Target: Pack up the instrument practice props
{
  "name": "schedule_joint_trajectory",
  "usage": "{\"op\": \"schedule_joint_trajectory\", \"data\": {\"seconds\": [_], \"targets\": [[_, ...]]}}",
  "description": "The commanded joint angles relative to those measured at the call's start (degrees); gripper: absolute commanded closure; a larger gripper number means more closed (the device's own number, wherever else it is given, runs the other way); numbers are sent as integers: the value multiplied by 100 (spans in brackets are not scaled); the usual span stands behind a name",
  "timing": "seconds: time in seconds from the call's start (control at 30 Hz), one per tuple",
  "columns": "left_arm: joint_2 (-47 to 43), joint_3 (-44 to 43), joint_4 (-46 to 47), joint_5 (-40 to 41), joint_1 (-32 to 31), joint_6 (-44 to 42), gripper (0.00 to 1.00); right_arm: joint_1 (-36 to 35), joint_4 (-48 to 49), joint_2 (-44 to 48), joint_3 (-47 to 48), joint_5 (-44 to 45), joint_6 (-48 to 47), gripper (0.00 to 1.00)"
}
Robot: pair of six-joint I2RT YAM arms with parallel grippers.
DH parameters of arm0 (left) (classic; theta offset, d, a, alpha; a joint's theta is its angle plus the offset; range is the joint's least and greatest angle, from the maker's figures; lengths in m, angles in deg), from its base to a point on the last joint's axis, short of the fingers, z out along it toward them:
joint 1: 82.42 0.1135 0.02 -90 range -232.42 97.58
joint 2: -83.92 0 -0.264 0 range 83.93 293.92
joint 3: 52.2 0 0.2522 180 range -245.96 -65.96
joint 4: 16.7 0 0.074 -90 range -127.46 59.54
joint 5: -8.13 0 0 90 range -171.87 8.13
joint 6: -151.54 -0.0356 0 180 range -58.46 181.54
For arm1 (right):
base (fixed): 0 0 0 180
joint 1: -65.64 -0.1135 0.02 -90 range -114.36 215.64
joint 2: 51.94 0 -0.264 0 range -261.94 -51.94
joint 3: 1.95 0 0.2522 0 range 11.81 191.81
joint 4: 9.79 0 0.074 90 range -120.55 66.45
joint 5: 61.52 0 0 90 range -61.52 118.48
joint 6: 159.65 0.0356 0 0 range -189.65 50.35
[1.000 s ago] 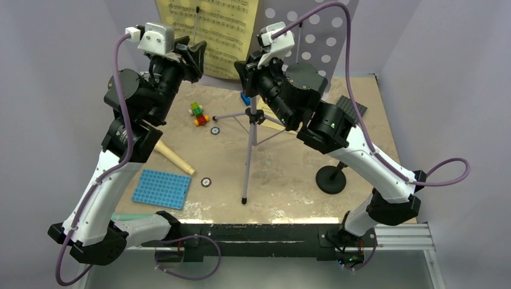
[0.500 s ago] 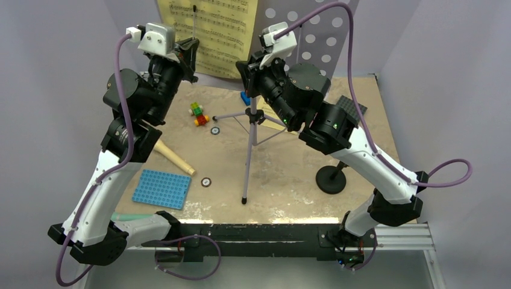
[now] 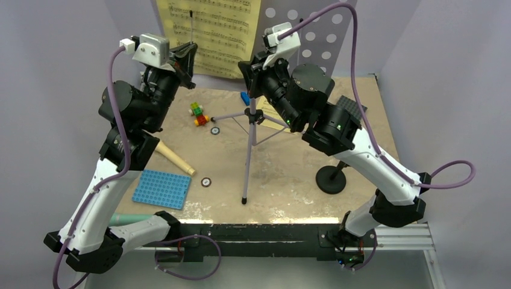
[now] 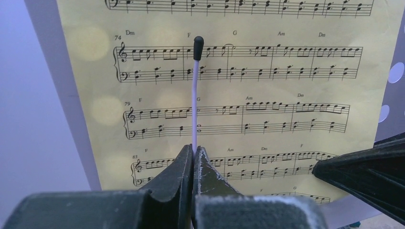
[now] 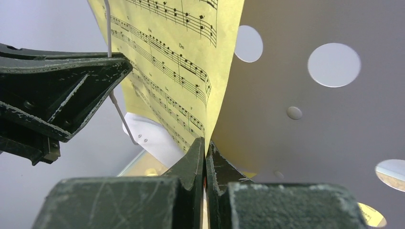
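Observation:
The tall tripod music stand [image 3: 250, 150] stands mid-table, its perforated lilac desk [image 3: 325, 24] at the back. Yellow sheet-music pages [image 3: 220, 30] lean on the desk. My left gripper [image 4: 194, 149] is shut on the stand's thin white page-holder wire [image 4: 195, 105], whose black tip crosses the pages [image 4: 267, 95]. My right gripper [image 5: 206, 143] is shut on the lower corner of a yellow page [image 5: 167, 52], in front of the desk [image 5: 296, 95]. The cream toy microphone [image 3: 175, 159] lies at the left, partly hidden under the left arm. The black round-base mic stand [image 3: 332, 179] sits at the right.
A blue studded baseplate [image 3: 161, 188] lies front left and a dark grey one [image 3: 352, 108] at the right behind the right arm. Small colourful bricks [image 3: 197, 113] and two small round pieces [image 3: 206, 180] lie near the tripod legs. Lilac walls enclose three sides.
The left gripper has gone from open to shut on the white holder wire. The right gripper has stayed shut on the page, barely moving.

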State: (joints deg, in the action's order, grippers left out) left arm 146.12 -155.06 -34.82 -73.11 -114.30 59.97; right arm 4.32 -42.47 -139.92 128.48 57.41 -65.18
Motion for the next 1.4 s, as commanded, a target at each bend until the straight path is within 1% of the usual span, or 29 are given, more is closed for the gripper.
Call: {"op": "schedule_joint_trajectory", "data": {"seconds": [0.0,0.13,0.33,0.4,0.63,0.83,0.87,0.97,1.03,1.1,1.17,1.23,1.37], "targets": [[-215,24,344,-203,9,17,100,15,142,362,-25,-10,-34,100],[-242,-4,339,-175,9,8,100,11,81,623,-133,-55,-10,100],[-284,-4,339,-156,7,24,100,10,-274,1120,-251,-115,36,100],[-289,6,529,-147,10,20,100,14,-405,1350,-350,-128,45,100],[-266,33,559,-33,7,-61,100,14,-765,2595,-1119,-341,74,100],[-182,105,677,155,10,-97,100,10,-1166,3714,-1767,-410,282,100],[-164,135,697,173,8,-98,97,14,-1185,3869,-1882,-399,312,100],[-143,205,778,197,12,-54,83,14,-1224,4280,-2281,-384,327,100],[-144,234,783,157,6,11,69,15,-1228,4534,-2509,-471,237,100],[-161,248,749,117,13,68,51,10,-1229,4777,-2745,-713,137,100],[-225,285,735,72,8,102,39,9,-1240,5035,-2969,-993,-6,100],[-313,336,741,44,11,191,30,13,-1305,5252,-3186,-1213,-94,100],[-513,448,750,-62,8,441,20,15,-1283,5719,-3732,-1406,-113,100]]}}
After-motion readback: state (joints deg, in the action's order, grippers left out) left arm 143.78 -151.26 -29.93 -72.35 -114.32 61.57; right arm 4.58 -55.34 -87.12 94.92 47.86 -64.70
